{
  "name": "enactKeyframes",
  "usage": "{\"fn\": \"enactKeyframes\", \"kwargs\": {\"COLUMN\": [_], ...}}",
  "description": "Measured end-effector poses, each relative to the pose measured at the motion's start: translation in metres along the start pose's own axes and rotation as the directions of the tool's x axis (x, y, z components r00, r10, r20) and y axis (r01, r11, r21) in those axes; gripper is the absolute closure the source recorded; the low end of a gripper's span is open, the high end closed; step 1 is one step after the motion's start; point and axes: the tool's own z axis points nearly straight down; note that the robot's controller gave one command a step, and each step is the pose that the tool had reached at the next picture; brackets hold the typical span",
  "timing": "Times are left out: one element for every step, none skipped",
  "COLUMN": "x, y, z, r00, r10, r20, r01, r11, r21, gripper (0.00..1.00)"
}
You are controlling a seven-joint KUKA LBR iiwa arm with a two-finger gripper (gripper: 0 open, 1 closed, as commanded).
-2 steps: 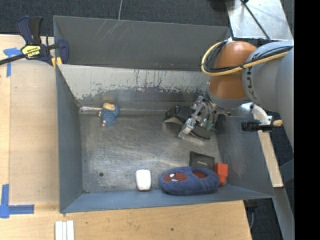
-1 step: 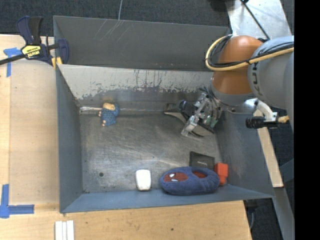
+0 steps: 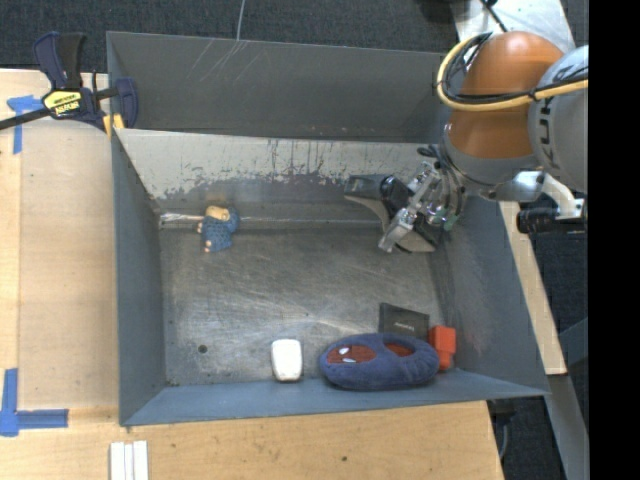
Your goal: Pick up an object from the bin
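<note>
My gripper hangs at the back right of the bin, close to the right wall and above the floor, with nothing visibly in it. The loose things nearest to it lie toward the front right. A dark grey flat box rests there, with a small orange block beside it. A blue slipper-shaped soft thing with a red inside lies against the front wall. All three are well clear of the gripper.
A white rectangular block sits at the front, left of the blue soft thing. A small blue and yellow toy figure lies at the back left. The orange-covered arm reaches in over the right rim.
</note>
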Motion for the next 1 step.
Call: {"fn": "enactKeyframes", "kwargs": {"x": [0.0004], "y": [-0.0013], "z": [-0.0266], "r00": [1.0], "r10": [-0.003], "r20": [-0.003], "r01": [0.003], "r11": [1.0], "r21": [0.002], "gripper": [1.0]}}
